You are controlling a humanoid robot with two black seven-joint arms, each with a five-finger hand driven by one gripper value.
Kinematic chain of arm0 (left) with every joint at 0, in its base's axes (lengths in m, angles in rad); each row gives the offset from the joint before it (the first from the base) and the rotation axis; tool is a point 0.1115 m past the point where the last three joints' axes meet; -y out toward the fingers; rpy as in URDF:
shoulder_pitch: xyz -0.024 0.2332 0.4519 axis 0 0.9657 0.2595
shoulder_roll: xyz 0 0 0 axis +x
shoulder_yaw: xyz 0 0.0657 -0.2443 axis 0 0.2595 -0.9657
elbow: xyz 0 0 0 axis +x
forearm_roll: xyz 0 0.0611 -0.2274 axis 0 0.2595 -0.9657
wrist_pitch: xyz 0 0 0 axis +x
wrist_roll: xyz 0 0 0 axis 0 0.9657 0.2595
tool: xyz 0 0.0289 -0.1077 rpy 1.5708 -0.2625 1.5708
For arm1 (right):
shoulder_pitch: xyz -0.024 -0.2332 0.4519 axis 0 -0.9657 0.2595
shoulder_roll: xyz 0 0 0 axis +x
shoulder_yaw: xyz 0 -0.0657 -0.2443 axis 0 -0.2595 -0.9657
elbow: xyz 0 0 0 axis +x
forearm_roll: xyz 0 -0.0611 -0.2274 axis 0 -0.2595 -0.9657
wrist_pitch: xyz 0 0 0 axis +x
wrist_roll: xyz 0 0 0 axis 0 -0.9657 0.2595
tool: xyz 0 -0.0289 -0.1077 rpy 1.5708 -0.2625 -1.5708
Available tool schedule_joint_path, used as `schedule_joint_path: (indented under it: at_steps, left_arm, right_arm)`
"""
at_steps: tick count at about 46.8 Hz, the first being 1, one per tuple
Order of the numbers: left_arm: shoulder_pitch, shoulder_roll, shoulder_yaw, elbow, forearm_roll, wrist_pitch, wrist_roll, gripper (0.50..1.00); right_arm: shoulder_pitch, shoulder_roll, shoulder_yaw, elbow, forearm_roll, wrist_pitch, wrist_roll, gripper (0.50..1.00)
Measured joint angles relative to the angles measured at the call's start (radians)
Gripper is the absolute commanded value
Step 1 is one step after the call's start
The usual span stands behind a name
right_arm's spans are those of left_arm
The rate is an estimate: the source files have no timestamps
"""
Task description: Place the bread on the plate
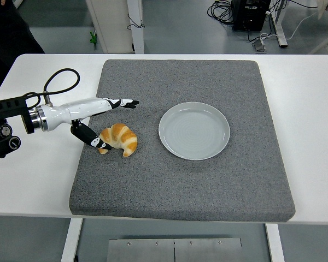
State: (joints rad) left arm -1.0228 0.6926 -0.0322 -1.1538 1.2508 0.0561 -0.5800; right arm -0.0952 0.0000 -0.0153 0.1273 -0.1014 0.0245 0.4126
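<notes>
A golden croissant (pixel 119 139) lies on the left part of the grey mat (pixel 197 180). A round pale plate (pixel 194 130) rests on the mat to its right, with nothing on it. My left hand (pixel 116 124) reaches in from the left edge with fingers spread around the croissant. The fingers (pixel 123 102) stretch out above and behind the bread. The thumb (pixel 97 143) is at its left end, touching or nearly touching it. The hand holds nothing. The right arm is out of view.
The white table (pixel 311 109) surrounds the mat on all sides but the near one. A black cable (pixel 60 82) loops above my left forearm. A dark sleeve of a person (pixel 8 33) shows at the top left corner.
</notes>
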Motion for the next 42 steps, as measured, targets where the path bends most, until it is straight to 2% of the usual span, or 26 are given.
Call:
schedule_joint_path:
  at_steps: [6, 22, 33, 42]
  left_arm:
    - [0.030, -0.016, 0.000, 0.000, 0.018, 0.066, 0.003, 0.961]
    - [0.045, -0.024, 0.008, 0.014, 0.019, 0.079, 0.013, 0.961]
    - [0.042, -0.028, 0.078, 0.031, 0.019, 0.151, 0.049, 0.961]
    - [0.041, -0.062, 0.084, 0.047, 0.010, 0.159, 0.068, 0.957]
  right_arm:
    - [0.000, 0.000, 0.000, 0.000, 0.000, 0.000, 0.000, 1.000]
    - [0.000, 0.000, 0.000, 0.000, 0.000, 0.000, 0.000, 1.000]
    - [0.000, 0.000, 0.000, 0.000, -0.001, 0.000, 0.000, 1.000]
    - [0.000, 0.000, 0.000, 0.000, 0.000, 0.000, 0.000, 1.000]
